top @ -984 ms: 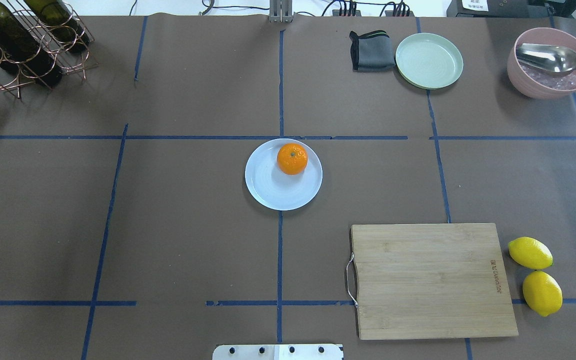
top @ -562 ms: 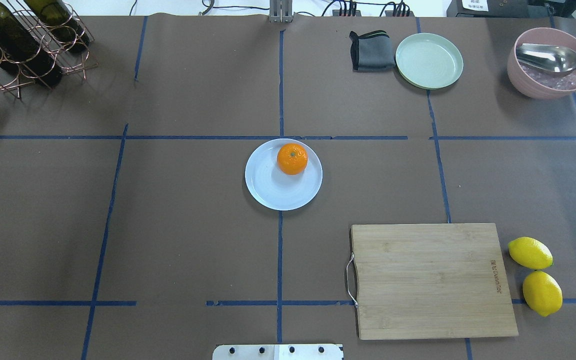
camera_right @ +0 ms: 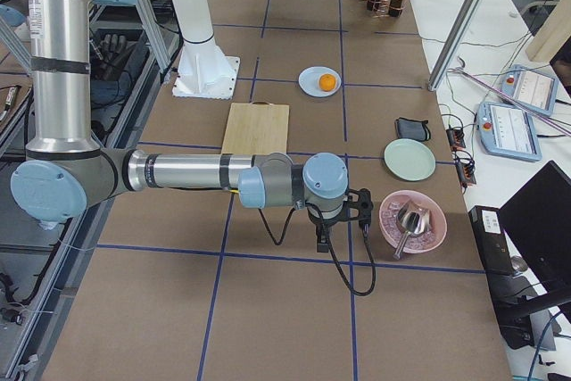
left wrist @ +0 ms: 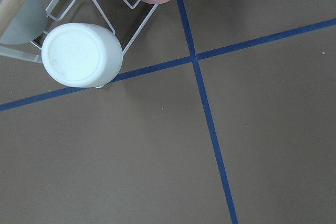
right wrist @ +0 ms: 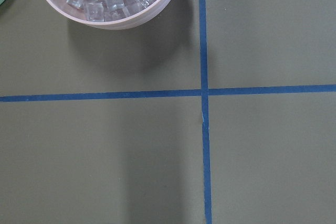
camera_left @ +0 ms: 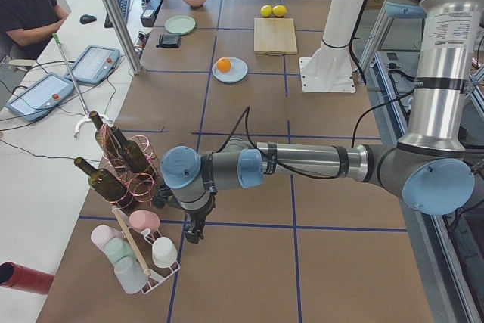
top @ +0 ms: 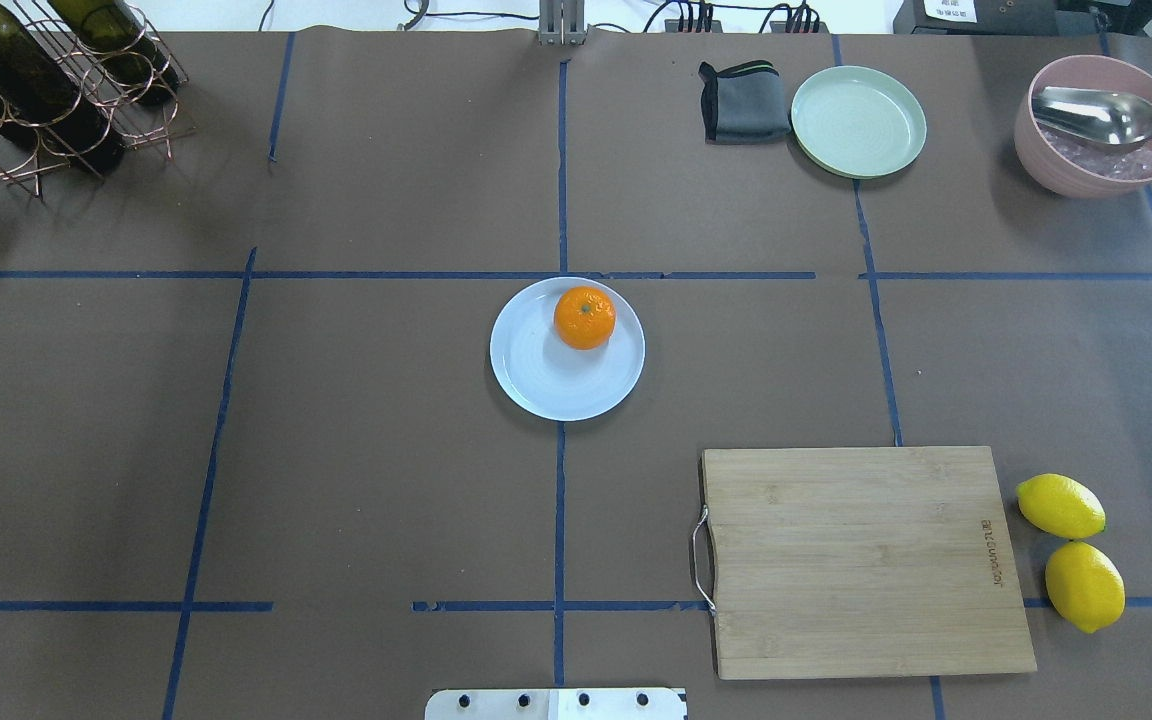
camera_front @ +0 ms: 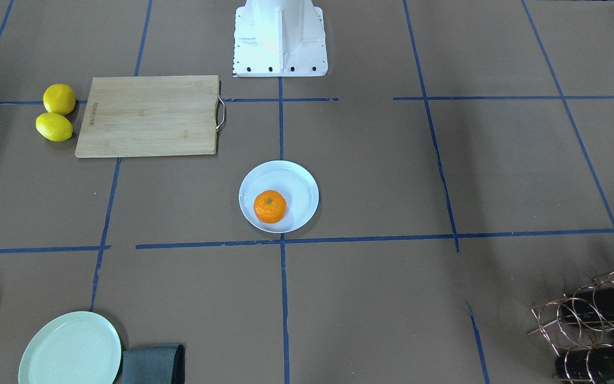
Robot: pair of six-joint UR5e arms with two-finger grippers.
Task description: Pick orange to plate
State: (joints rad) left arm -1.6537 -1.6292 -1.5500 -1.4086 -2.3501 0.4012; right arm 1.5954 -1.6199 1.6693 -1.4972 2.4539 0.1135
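Note:
The orange (top: 584, 318) rests on the far part of the pale bluish-white plate (top: 556, 375) at the table's middle, also seen as the orange (camera_front: 270, 206) on the plate (camera_front: 296, 184) in the front-facing view. No gripper touches it. My left gripper (camera_left: 193, 230) hangs far off at the table's left end, beside a cup rack; it is open. My right gripper (camera_right: 323, 240) hovers at the right end next to the pink bowl; it is open too. Neither wrist view shows fingers.
A wooden cutting board (top: 866, 560) lies near right, with two lemons (top: 1071, 550) beside it. A mint-green plate (top: 858, 121), a grey cloth (top: 741, 103) and a pink bowl (top: 1101, 125) of ice with a metal scoop stand far right. A bottle rack (top: 46, 85) is far left.

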